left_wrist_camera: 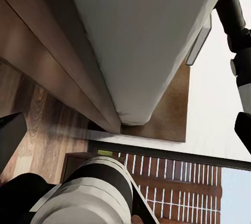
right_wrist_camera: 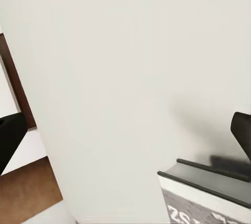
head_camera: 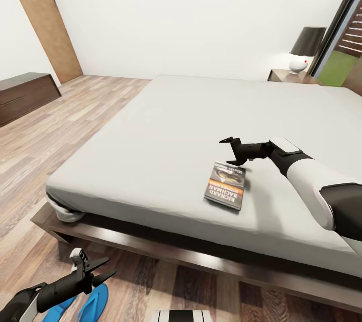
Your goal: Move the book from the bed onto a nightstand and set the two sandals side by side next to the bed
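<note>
Roughly nothing done yet: left gripper point(head_camera: 103, 269) fingers spread, empty, low over two blue sandals point(head_camera: 83, 305) on the floor by the bed point(head_camera: 166, 131); book point(head_camera: 225, 185) still on the mattress; right gripper point(head_camera: 232, 150) fingers apart just beyond it; nightstand point(head_camera: 289, 76) far right.

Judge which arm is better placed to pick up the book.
Right. The right hand hovers open just beyond the book on the bed; the left hand hangs low over the sandals.
</note>
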Controlling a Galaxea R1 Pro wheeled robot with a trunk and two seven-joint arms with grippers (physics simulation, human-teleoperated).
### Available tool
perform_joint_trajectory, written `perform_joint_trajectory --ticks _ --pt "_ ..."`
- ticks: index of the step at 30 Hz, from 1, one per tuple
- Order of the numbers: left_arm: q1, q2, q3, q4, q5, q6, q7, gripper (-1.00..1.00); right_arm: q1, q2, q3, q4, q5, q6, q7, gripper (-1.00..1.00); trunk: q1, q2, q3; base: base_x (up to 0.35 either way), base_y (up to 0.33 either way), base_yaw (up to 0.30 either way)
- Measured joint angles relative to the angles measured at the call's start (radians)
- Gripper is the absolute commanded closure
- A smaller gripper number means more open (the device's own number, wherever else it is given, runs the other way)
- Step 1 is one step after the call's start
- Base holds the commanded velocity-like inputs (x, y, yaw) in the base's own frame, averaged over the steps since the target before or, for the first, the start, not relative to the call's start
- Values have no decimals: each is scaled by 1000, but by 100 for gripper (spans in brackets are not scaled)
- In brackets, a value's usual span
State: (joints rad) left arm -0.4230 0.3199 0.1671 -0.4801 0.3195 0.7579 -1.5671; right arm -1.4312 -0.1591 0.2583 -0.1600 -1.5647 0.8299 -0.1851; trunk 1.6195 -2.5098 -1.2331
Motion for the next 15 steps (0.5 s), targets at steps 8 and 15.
perform_joint_trajectory --ticks 8,15 --pt "0 1 0 0 0 0 0 -100 0 0 -1 0 -5 0 0 -100 0 0 0 0 28 0" --pt "0 1 0 0 0 2 0 -100 0 0 0 0 -3 0 0 -100 0 0 0 0 5 0"
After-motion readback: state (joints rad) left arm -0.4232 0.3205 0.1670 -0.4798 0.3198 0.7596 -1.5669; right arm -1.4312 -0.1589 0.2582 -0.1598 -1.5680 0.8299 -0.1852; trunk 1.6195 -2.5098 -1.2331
